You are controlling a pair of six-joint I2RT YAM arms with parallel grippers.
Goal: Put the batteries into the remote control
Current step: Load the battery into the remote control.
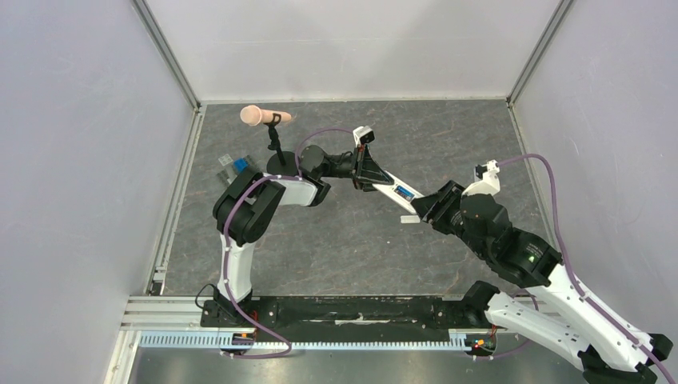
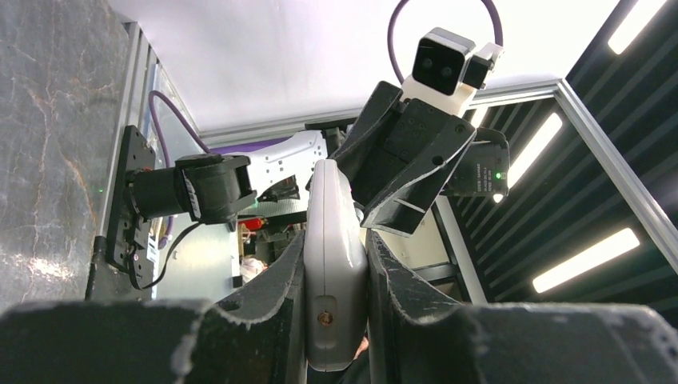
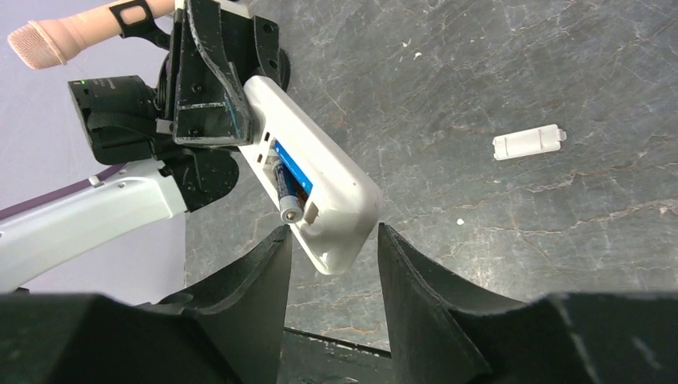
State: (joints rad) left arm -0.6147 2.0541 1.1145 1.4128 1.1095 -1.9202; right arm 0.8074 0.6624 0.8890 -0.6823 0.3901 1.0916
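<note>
My left gripper (image 1: 377,181) is shut on the white remote control (image 1: 396,190) and holds it above the table, its free end pointing at my right gripper (image 1: 424,207). In the left wrist view the remote (image 2: 334,264) is clamped edge-on between the pads. In the right wrist view the remote (image 3: 336,192) shows an open battery bay. A bright blue battery (image 3: 293,173) lies in it and a dark grey battery (image 3: 281,192) sticks out at a tilt, its silvery tip raised. My right gripper (image 3: 331,234) is open and empty, its fingertips on either side of the remote's end without touching it.
The small white battery cover (image 3: 528,142) lies on the grey table, also in the top view (image 1: 409,218). A pink microphone (image 1: 260,115) on a black stand and a blue toy brick (image 1: 238,165) stand at the back left. White walls close in the table.
</note>
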